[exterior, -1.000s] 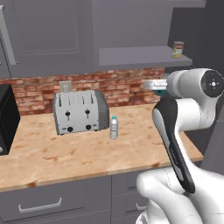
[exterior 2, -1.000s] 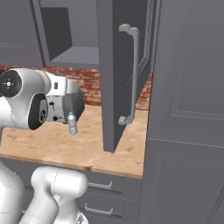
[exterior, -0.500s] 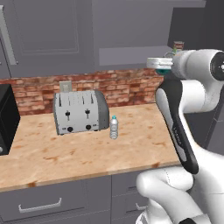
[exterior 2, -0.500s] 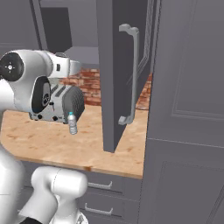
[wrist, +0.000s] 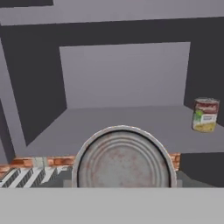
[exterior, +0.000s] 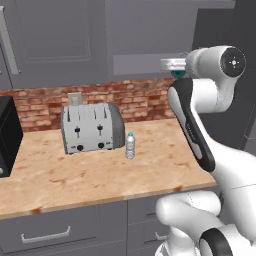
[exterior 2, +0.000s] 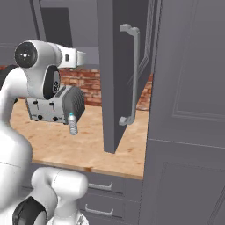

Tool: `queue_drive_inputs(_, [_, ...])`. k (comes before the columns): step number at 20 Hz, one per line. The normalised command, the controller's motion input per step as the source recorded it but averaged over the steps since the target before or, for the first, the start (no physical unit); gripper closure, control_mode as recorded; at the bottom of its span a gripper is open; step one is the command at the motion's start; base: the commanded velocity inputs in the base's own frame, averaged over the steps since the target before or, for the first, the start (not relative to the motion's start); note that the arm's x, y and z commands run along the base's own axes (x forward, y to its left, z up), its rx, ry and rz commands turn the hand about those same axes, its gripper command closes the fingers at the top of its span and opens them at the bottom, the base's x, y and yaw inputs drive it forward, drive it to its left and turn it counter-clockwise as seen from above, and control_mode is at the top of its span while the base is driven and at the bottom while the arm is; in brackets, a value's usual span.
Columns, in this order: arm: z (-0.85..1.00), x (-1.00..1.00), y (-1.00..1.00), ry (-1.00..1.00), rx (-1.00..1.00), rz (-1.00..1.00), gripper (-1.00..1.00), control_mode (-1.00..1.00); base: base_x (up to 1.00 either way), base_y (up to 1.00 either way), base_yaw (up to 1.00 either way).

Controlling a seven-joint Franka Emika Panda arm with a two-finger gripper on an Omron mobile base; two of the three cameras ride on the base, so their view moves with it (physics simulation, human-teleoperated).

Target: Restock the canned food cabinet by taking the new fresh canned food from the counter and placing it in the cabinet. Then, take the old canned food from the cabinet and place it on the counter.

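We see the new fresh canned food point(wrist: 124, 158) end-on from the hand camera: a round grey metal lid, ringed and rust-flecked, raised just in front of the cabinet point(wrist: 124, 72); in the left base view its teal-blue body point(exterior: 177, 73) peeks from under the gripper point(exterior: 172, 63), level with the flat grey shelf; the fingers are hidden, so we cannot tell how wide they stand, though the can is carried there. The cabinet is plain matte grey; on its shelf, toward the right, stands the old canned food point(wrist: 205, 114), a small cylinder with a yellow-green label and red band, its writing too blurred to read. Below the cabinet lies the light wooden counter point(exterior: 95, 172), bearing a silver toaster point(exterior: 92, 128) and a water bottle point(exterior: 130, 145); the open cabinet door point(exterior 2: 125, 74) with its curved handle stands beside the arm.
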Motion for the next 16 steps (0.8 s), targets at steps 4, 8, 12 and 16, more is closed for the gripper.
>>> queue_drive_inputs(4, [-0.12, 0.65, 0.00, 0.00, -0.09, 0.00, 1.00, -1.00, 0.00, 0.00, 0.00])
queue_drive_inputs(8, [-0.04, 0.63, 0.00, 0.00, -0.03, 0.00, 1.00, -1.00, 0.00, 0.00, 0.00])
queue_drive_inputs(12, [-0.19, 0.34, -0.13, 0.12, -0.02, 0.00, 1.00, -1.00, 0.00, 0.00, 0.00])
queue_drive_inputs(16, [-0.24, 0.27, -0.17, 0.16, 0.00, 0.00, 1.00, -1.00, 0.00, 0.00, 0.00])
